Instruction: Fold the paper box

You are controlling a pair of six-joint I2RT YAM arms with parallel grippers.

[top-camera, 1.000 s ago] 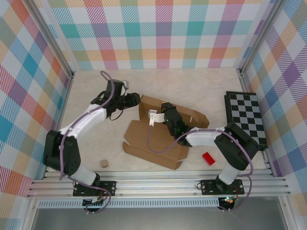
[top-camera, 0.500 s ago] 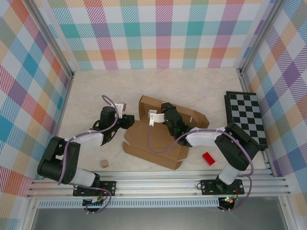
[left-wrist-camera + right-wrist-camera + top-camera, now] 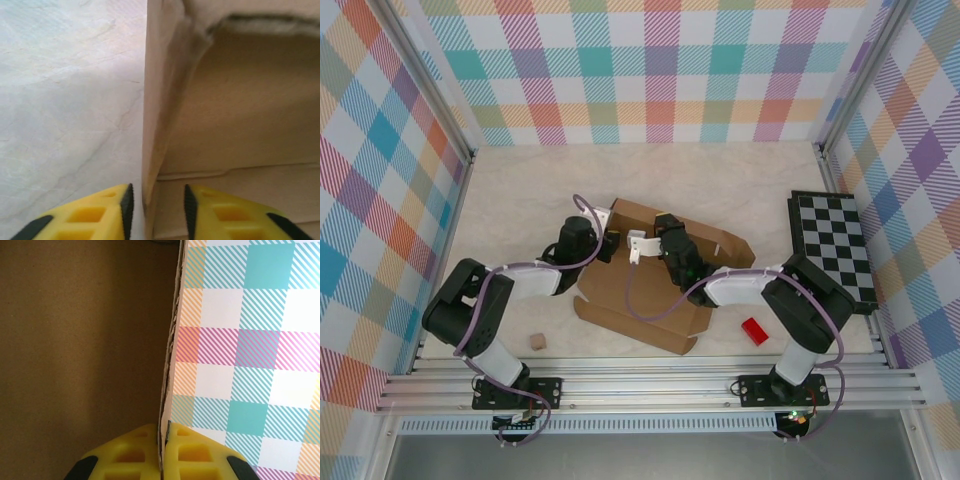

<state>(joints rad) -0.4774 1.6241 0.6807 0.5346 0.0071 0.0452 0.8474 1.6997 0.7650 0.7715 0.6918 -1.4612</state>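
Left gripper (image 3: pixel 156 210): fingers (image 3: pixel 112 212) slightly parted, astride the upright side wall of the paper box (image 3: pixel 240 110), one pad on each side, small gap visible on the inner side; not yet pinched.

Right gripper (image 3: pixel 164 440): clamped tight on a raised flap edge.

Box: centre of the table (image 3: pixel 520 190), half erected, back wall raised at 12 o'clock, front panels flat toward 6 o'clock.

Changed within the last second: left arm swung in from 10 o'clock of the box to its 9 o'clock wall; jaws narrowed.

Judged meaning: wall now ready for gripping and folding inward.
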